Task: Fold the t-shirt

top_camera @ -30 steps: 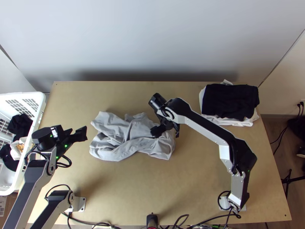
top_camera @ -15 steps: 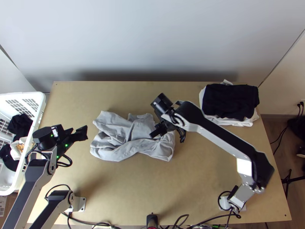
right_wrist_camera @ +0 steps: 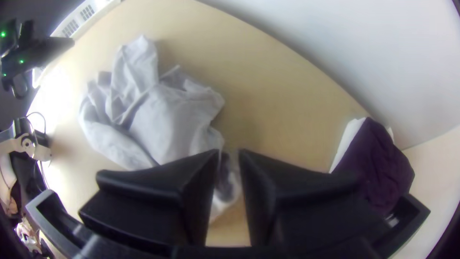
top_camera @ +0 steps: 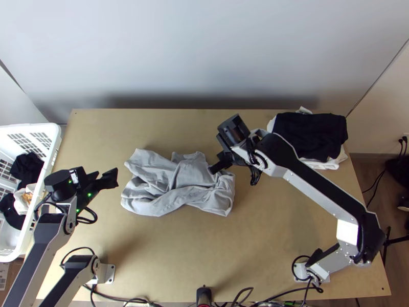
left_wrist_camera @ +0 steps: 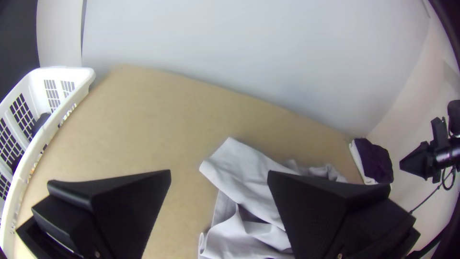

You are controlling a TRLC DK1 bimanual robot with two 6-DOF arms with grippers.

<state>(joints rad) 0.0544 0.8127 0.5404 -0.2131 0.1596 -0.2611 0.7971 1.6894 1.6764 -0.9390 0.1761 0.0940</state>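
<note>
My right hand [top_camera: 213,168] is slightly apart, well above the rumpled shirt's [top_camera: 179,185] edge; my left hand [top_camera: 107,179] is wide apart, beside it.

Bright light glares white on part of the table [right_wrist_camera: 64,103]; wrist-view corners are dark.

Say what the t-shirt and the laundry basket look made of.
The grey t-shirt looks like soft, matte knit, probably cotton: it bunches in rounded creases. The white basket seems moulded plastic, smooth with a slight sheen, its walls pierced by regular slots.
</note>
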